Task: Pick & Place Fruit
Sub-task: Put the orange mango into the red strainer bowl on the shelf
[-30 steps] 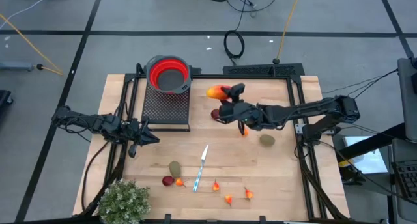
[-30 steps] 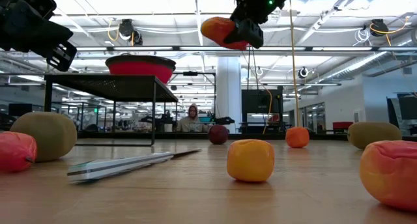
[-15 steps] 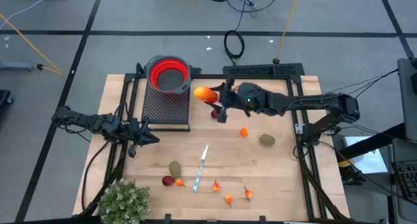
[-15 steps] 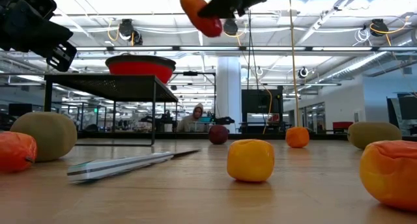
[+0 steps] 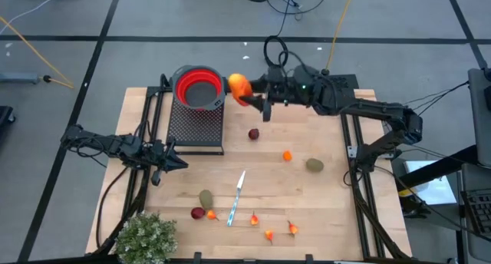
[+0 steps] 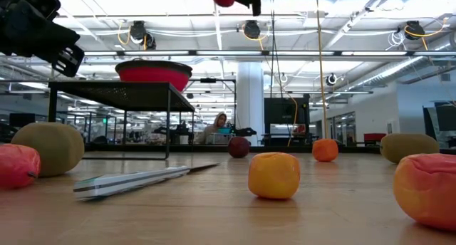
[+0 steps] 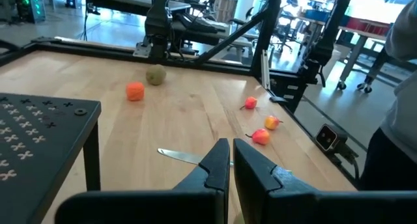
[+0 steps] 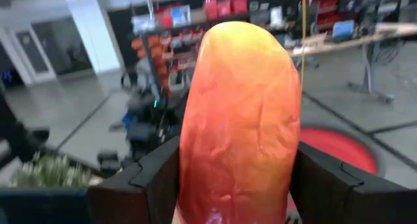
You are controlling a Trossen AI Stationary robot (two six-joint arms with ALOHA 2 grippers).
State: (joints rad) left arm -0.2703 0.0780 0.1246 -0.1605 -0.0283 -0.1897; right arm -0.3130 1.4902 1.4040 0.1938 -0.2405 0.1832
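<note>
Right gripper [image 5: 252, 95] is clamping the long fruit [image 5: 239, 87] between half-spread fingers; releasing short of the bowl [image 5: 199, 87] risks a miss.

Knife [image 6: 135, 179] among scattered fruit [image 6: 274, 175] on table [image 6: 214, 216]

Right gripper [image 5: 253, 95] raised, clamped; left gripper [image 5: 170, 162] closed

Bright, even light comes from ceiling lamps [image 6: 251, 28], which glare in the low view. Shadows on the pale wooden tabletop [image 5: 322, 195] are soft. The right wrist view's background is blurred.
</note>
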